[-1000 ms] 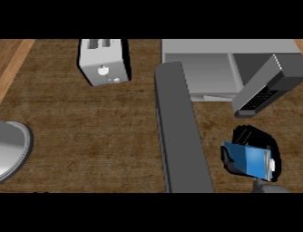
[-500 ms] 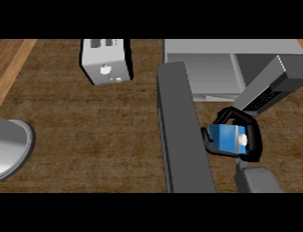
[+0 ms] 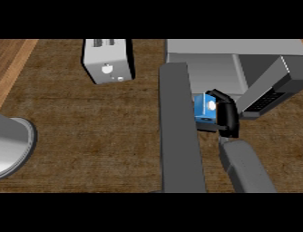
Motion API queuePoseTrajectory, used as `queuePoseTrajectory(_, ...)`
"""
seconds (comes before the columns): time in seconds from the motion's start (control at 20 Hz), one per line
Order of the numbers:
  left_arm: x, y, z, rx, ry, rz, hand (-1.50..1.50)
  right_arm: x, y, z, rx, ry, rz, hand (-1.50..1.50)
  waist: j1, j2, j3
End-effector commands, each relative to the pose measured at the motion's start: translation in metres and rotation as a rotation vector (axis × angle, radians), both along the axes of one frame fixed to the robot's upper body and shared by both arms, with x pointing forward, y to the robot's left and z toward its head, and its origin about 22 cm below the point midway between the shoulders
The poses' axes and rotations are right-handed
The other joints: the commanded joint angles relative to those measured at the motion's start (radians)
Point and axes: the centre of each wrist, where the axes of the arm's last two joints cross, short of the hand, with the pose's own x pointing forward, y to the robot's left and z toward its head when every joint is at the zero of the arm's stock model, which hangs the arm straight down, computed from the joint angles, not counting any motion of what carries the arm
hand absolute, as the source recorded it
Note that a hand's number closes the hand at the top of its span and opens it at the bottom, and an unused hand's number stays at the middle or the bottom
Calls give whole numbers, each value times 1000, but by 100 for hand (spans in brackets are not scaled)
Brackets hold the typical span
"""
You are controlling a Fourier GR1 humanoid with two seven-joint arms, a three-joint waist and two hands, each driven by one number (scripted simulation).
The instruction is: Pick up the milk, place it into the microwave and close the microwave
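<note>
The milk (image 3: 203, 108) is a small blue carton with a white spot, held in my right hand (image 3: 228, 117), whose black fingers curl round its right side. Hand and carton hover just in front of the microwave's open cavity (image 3: 211, 74). The grey microwave (image 3: 248, 50) stands at the back right, its dark keypad panel (image 3: 269, 97) right of the hand. Its open door (image 3: 179, 131) juts toward me as a long grey slab, directly left of the carton. My right forearm (image 3: 248, 170) comes up from the lower edge. My left hand shows nowhere.
A grey toaster (image 3: 107, 61) stands at the back, left of the microwave. A large grey round object (image 3: 0, 145) sits at the left edge. The brown counter (image 3: 94, 127) spreads between them, with lighter wood strips along both sides.
My right hand has carried the milk up and to the left, from the lower right of the counter to the mouth of the microwave beside the open door.
</note>
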Motion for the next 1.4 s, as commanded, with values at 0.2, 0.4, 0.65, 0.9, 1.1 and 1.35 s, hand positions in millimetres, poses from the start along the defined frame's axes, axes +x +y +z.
queuePoseTrajectory(0.2, -2, 13, 9, 28, 3, -15, -150, 31, -4, -22, 2, 58, -68, 150, 21, 10, 2)
queuePoseTrajectory(0.4, 3, 11, -6, -2, 1, -47, -150, 59, -14, 1, -89, 64, -122, 150, 38, 17, 2)
queuePoseTrajectory(0.65, 2, 9, -7, 1, -8, -39, -150, 61, -29, -2, -193, 86, -154, 150, 50, 22, 3)
queuePoseTrajectory(0.9, 0, 23, -4, 24, -4, -67, -150, 68, -42, 7, -259, 65, -187, 150, 79, 34, 4)
queuePoseTrajectory(1.1, 11, 12, -6, -1, -23, -77, -150, 71, -44, 10, -352, 27, -198, 150, 88, 44, 4)
queuePoseTrajectory(1.35, 9, 22, -9, 3, -10, -84, -150, 80, -54, 25, -462, -42, -256, 150, 102, 46, 4)
